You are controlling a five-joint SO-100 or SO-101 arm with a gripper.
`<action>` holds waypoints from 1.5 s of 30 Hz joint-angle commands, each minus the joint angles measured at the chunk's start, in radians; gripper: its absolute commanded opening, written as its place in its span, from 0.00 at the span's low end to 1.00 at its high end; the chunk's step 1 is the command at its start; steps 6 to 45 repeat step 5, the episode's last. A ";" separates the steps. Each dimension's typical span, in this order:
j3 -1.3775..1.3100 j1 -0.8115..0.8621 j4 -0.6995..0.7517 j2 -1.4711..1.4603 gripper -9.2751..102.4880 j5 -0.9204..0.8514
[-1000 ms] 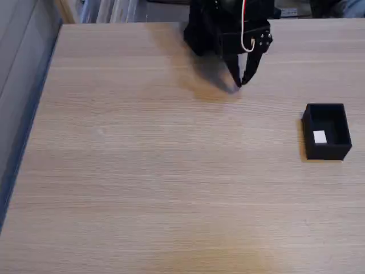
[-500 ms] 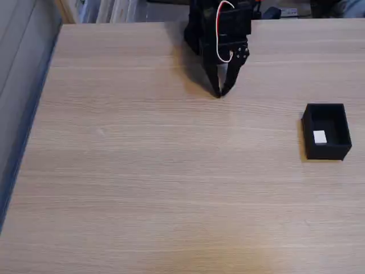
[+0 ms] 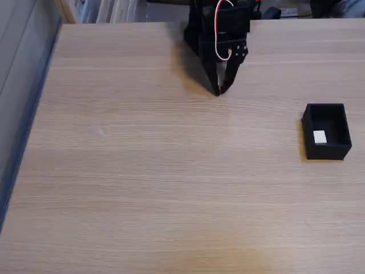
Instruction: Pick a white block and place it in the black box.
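Note:
In the fixed view a small white block [image 3: 320, 137] lies inside the black box [image 3: 341, 149], which stands on the wooden table near the right edge. My black gripper [image 3: 218, 91] hangs at the far middle of the table, well to the left of the box. Its two fingers point down and meet at the tips, shut with nothing between them. Red and white wires loop over its body.
The light wooden table [image 3: 159, 171] fills most of the fixed view. Its left edge runs beside a grey floor strip [image 3: 20, 85]. Clutter sits behind the far edge of the table.
The gripper swung left from its place one second ago and turned; over the last half second it has hardly moved. Block and box have stayed put.

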 commanded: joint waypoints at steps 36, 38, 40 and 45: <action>0.014 0.005 0.008 0.006 0.08 -0.006; 0.014 0.005 0.008 0.006 0.08 -0.006; 0.014 0.005 0.008 0.006 0.08 -0.006; 0.014 0.005 0.008 0.006 0.08 -0.006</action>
